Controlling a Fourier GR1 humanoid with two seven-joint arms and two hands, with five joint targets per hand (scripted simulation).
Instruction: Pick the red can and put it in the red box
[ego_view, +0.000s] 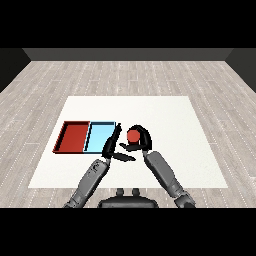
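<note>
Red can (133, 135) clasped in my right hand's (143, 140) curled fingers, just right of the light blue tray (100, 136), my left hand (112, 146) flat, fingers straight.

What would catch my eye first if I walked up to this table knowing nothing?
Probably the red can near the middle of the white table, with the right robot hand curled round it. Next, the red tray and light blue tray lying side by side to its left. The left robot hand reaches in with straight fingers beside the blue tray.
</note>
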